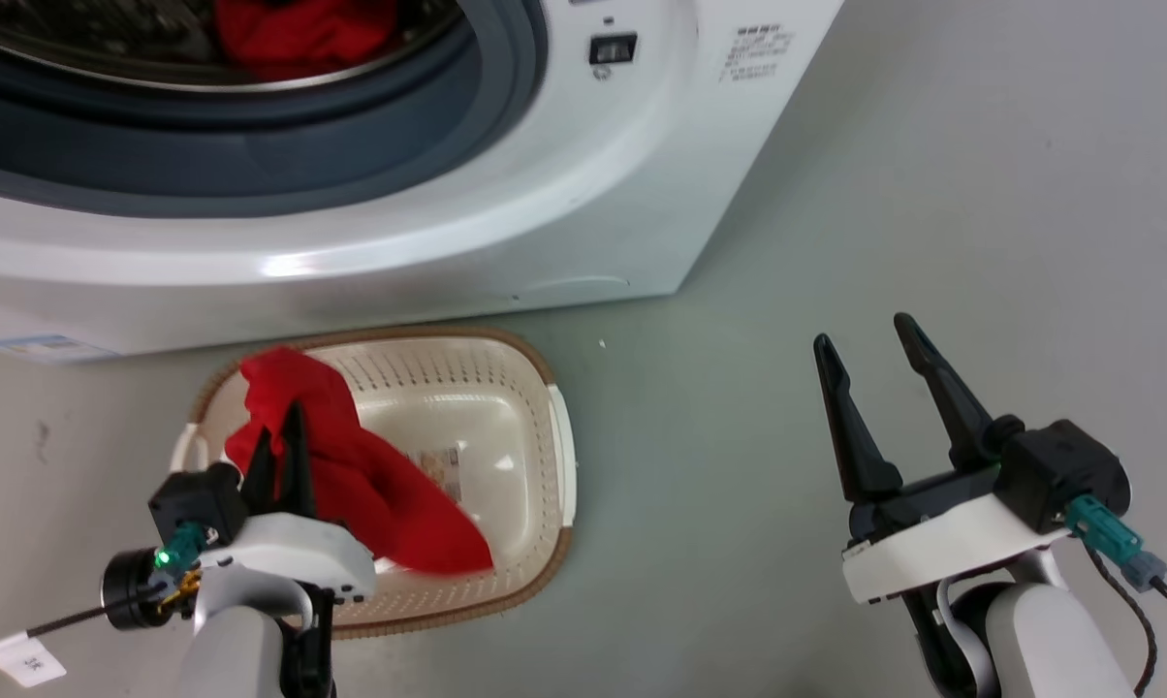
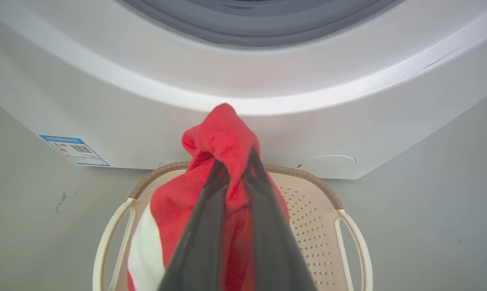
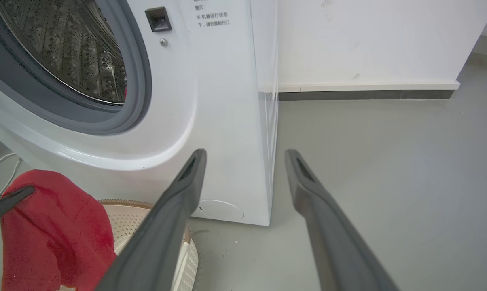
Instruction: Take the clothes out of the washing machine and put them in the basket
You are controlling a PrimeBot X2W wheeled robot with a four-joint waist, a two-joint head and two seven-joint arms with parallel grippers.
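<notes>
Over the left half of the basket [image 1: 506,407], which stands on the floor [image 1: 835,194] just in front of the washing machine [image 1: 545,194], the left gripper [image 1: 281,427] is seen with its two fingers drawn nearly together and pinched on a bunch of a red garment [image 1: 370,475]. In the left wrist view the fold of cloth [image 2: 219,133] is shown squeezed between the fingers of this gripper [image 2: 237,161], with a white patch hanging lower down. In the head view the garment's long axis is laid from about 11 o'clock to 5 o'clock: its top is bunched at the fingertips and its tail is trailed toward the near wall of the basket. Whether the tail is already resting on the base cannot be told. The middle of the basket is placed at about 3 o'clock from the left gripper, so the release is judged to turn on that offset. If the fingers were parted here, most of the cloth would probably be caught inside, though the bunch nearest 9 o'clock might be left draped on the rim. The right gripper [image 1: 863,330] is held wide open and empty over bare floor, well apart at 3 o'clock of the basket. More red clothes [image 1: 302,34] are seen in the drum at 12 o'clock, and the left arm is judged the nearer one to them.
</notes>
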